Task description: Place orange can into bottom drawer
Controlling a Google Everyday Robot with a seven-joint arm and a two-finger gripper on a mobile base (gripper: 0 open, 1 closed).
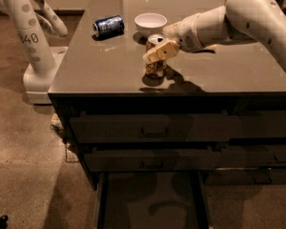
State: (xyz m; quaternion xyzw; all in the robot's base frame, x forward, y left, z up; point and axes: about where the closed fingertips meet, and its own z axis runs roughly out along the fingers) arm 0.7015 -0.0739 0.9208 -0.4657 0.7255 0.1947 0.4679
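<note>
The orange can (155,70) stands upright on the grey countertop (100,66), near the front middle. My gripper (157,52) reaches in from the right on a white arm (238,18) and sits across the can's upper half, hiding its middle; the silver top and the lower label still show. The bottom drawer (148,197) is pulled out below the cabinet, and its flat, dark interior holds nothing.
A dark blue can (108,26) lies on its side at the back left of the counter. A white bowl (150,22) stands just behind the orange can. Two upper drawers with handles (152,130) are closed. Another white robot (31,37) stands on the floor to the left.
</note>
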